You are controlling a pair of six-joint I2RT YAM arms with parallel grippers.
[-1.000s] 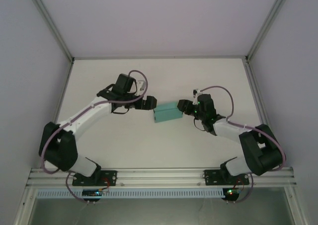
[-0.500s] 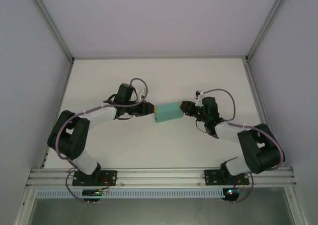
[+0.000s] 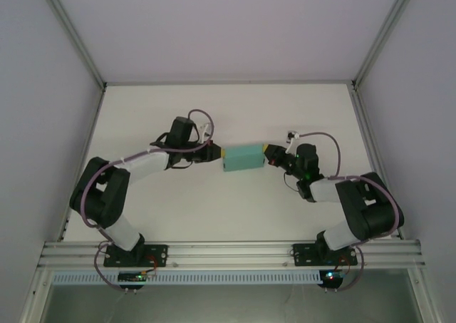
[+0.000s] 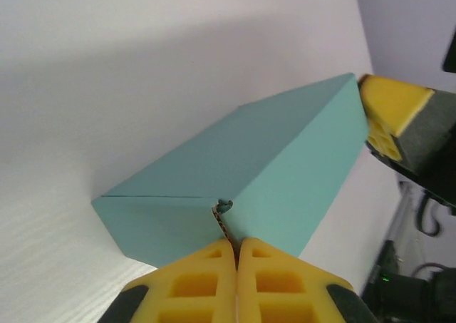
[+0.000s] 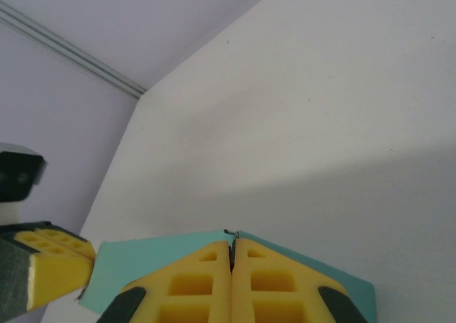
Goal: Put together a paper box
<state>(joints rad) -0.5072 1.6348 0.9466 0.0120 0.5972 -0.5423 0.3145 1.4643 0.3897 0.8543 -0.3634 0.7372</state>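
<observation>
The paper box [image 3: 243,157] is a small teal-green rectangular box in the middle of the white table, held between both arms. My left gripper [image 3: 217,152] is at its left end and my right gripper [image 3: 268,154] at its right end. In the left wrist view the yellow fingers [image 4: 199,280] of my left gripper [image 4: 236,243] are shut on a thin card edge sticking out of the box [image 4: 249,166]. The right wrist view has my right gripper [image 5: 231,244] shut on a thin edge of the box [image 5: 142,262].
The white table [image 3: 214,209] has bare room in front of and behind the box. Pale walls and metal frame posts [image 3: 71,31] enclose it on three sides. An aluminium rail [image 3: 228,252] carrying both arm bases runs along the near edge.
Both grippers have closed on the ends of the box. The left arm has folded down lower, and the box has shifted slightly right and away.
</observation>
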